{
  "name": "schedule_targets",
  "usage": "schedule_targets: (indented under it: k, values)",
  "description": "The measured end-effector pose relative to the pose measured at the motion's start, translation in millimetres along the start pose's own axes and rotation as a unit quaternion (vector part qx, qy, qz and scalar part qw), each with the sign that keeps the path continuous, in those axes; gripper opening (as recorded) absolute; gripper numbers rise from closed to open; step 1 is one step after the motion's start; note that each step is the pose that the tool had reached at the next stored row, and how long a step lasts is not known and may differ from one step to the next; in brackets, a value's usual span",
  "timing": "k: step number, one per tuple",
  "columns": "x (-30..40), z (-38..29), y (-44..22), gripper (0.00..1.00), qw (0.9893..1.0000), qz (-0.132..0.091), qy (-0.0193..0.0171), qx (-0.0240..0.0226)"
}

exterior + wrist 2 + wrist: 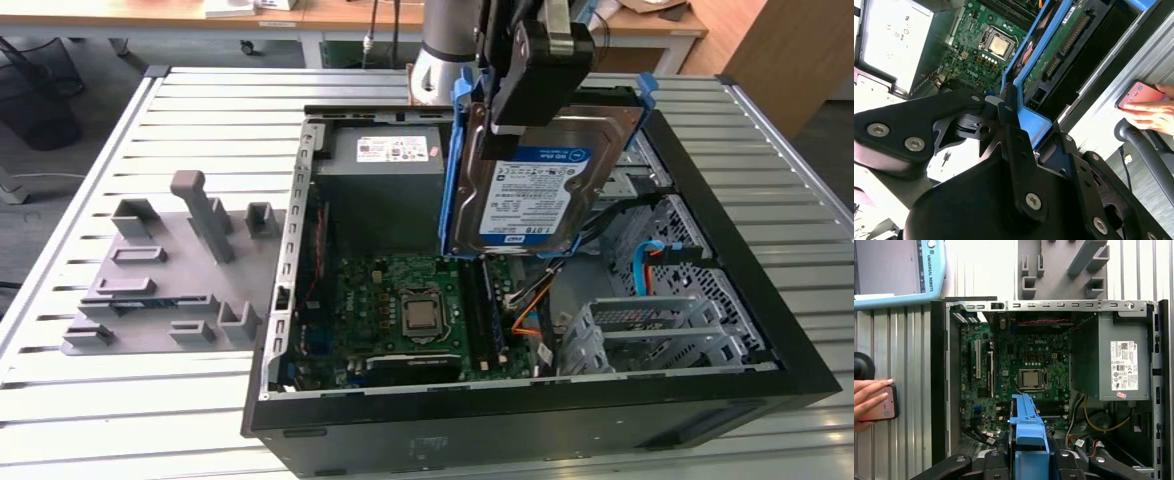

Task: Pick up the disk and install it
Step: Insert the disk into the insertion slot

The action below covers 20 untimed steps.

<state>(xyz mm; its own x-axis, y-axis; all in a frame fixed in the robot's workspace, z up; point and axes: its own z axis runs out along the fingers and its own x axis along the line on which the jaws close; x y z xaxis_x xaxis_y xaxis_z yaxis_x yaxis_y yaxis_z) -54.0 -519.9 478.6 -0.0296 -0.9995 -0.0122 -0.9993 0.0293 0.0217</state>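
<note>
The gripper (515, 122) is clamped on the top end of the disk (534, 195), which hangs straight below it with its long axis upright. Beneath is the open computer case (467, 415), with the motherboard (400, 300) toward the exterior view's left and the grey drive cage (654, 330) toward its right.

The gripper (1029, 462) clamps the disk (1028, 427) by its blue carrier, edge-on, black fingers (995, 460) touching it on both sides. Straight beyond the disk lies the open case (939, 390), with the CPU (1030, 378) on the motherboard (1004, 355) nearest the carrier's tip and the grey power supply (1104, 360) off to one side. Outside the case on the other side, a hand (865, 399) rests on a pink phone (889, 409) on the slatted table (909, 365); a pendant (899, 275) and a grey fixture (1064, 265) lie farther off
</note>
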Motion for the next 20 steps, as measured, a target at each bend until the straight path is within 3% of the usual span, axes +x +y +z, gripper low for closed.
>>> schedule_targets:
  k: [11, 17, 20]
  values:
    - [0.2, 0.0, 0.0, 0.36, 1.0000, 0.000, 0.0000, 0.0000]
    - [10.4, 0.9, -0.3, 0.36, 1.0000, 0.000, -0.0001, 0.0002]
    - [10.4, 1.3, -4.0, 0.36, 1.0000, 0.000, 0.0000, 0.0002]
